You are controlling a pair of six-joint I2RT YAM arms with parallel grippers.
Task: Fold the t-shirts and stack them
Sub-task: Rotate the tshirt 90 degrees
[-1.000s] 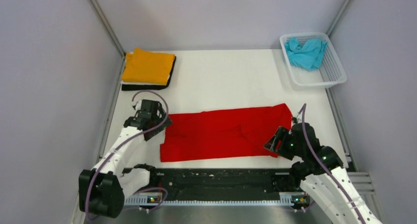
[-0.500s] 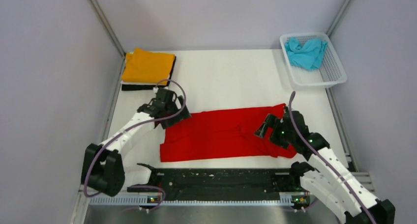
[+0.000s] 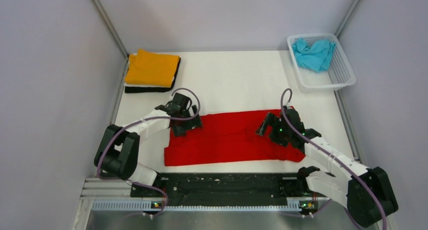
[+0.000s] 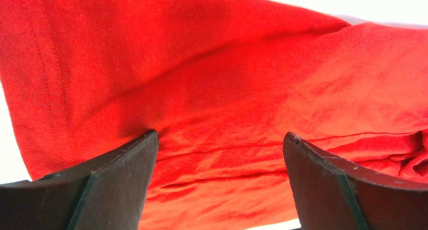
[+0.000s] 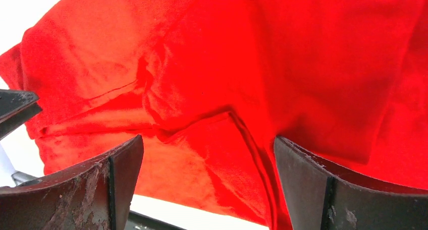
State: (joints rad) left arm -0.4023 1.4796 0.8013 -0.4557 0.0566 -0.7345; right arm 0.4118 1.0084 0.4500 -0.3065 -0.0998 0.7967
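Note:
A bright red t-shirt (image 3: pixel 227 138) lies folded in a long strip across the middle of the table. My left gripper (image 3: pixel 182 124) is open over its far left corner; in the left wrist view the red cloth (image 4: pixel 227 89) fills the space between the spread fingers. My right gripper (image 3: pixel 263 127) is open over the shirt's far right part, with red cloth (image 5: pixel 212 83) below its spread fingers. A stack with an orange t-shirt (image 3: pixel 151 68) on top of white and black ones sits at the far left. A turquoise t-shirt (image 3: pixel 314 53) lies crumpled in the basket.
A white lattice basket (image 3: pixel 343 76) stands at the far right corner. A black rail (image 3: pixel 222 182) runs along the near table edge. Grey walls close the left, right and back sides.
Both arms have reached forward and inward from the near sides. The left gripper moved right onto the shirt's far left corner, the right gripper moved left and away onto its right part.

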